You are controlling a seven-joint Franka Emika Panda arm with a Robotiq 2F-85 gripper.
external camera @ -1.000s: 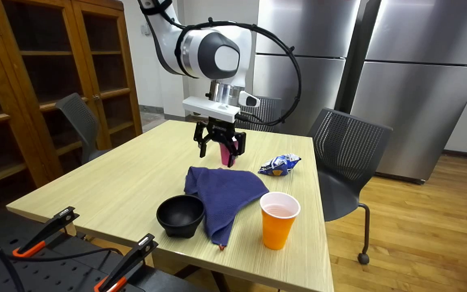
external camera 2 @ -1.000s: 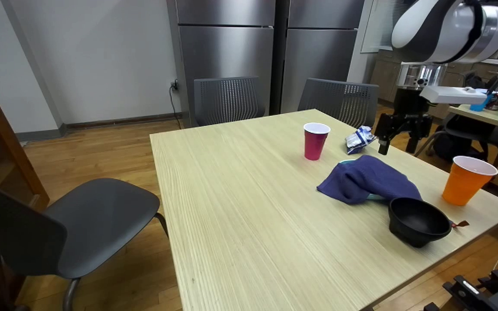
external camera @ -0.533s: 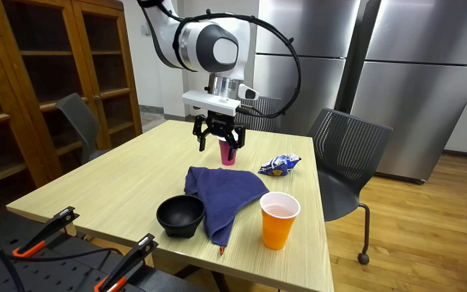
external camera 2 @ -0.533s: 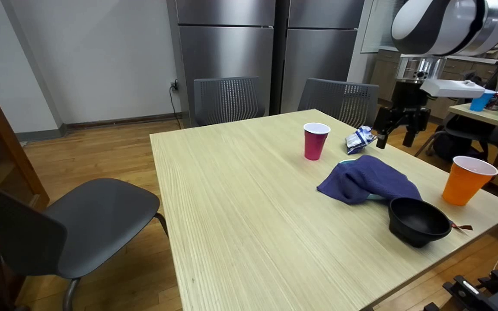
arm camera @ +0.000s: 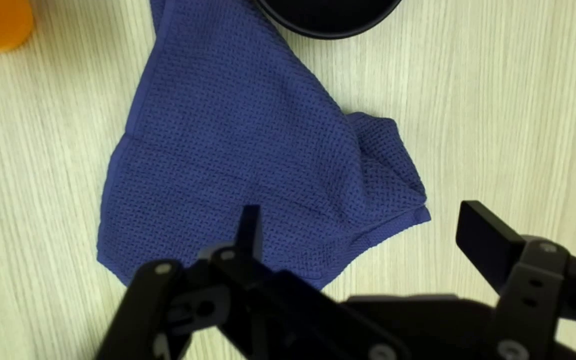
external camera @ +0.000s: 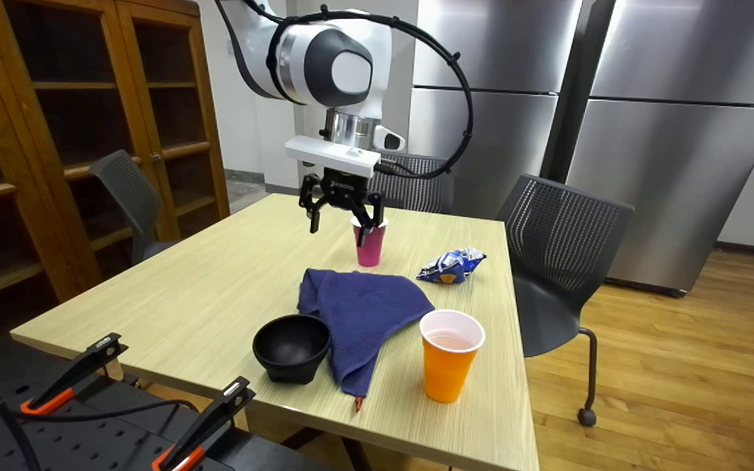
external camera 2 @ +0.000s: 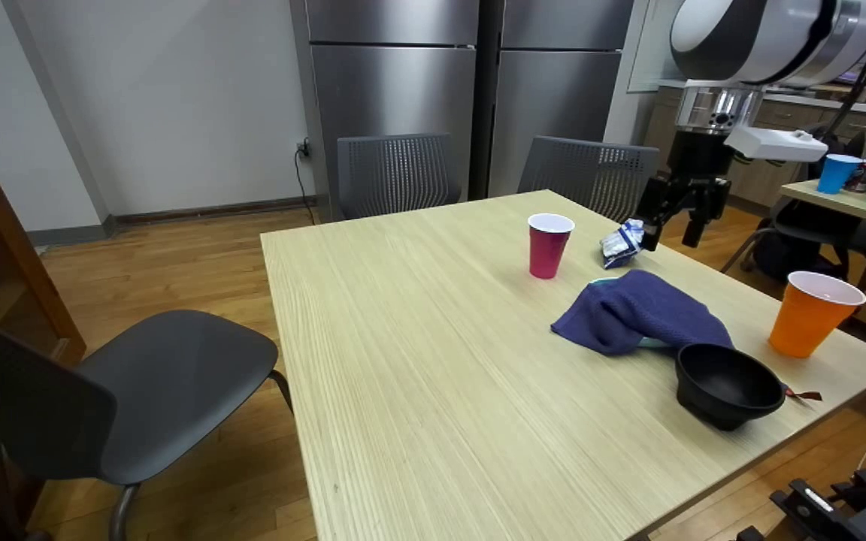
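My gripper [external camera: 338,230] hangs in the air above the table, fingers wide apart with nothing between them. Below it lies a dark blue towel [arm camera: 248,140], crumpled; in the wrist view one finger overlaps the cloth and the other stands over bare wood. In an exterior view a light teal thing [external camera 2: 655,343] peeks out from under the towel [external camera 2: 643,300], mostly hidden. A black bowl [external camera: 290,371] sits against the towel's side. A small red tag [external camera: 358,404] shows at the towel's corner. Behind the gripper in an exterior view stands a pink cup [external camera: 369,254], upright.
An orange cup [external camera: 446,366] stands upright near the table's edge. A blue and white snack bag [external camera 2: 621,244] lies by the pink cup [external camera 2: 546,255]. Chairs [external camera: 560,261] surround the table [external camera 2: 403,361]. Black clamps [external camera: 207,418] sit at its front edge.
My open gripper has risen and shifted leftward in both exterior views, uncovering more of the pink cup in one of them. The red tag moved slightly early on; the towel stays in place.
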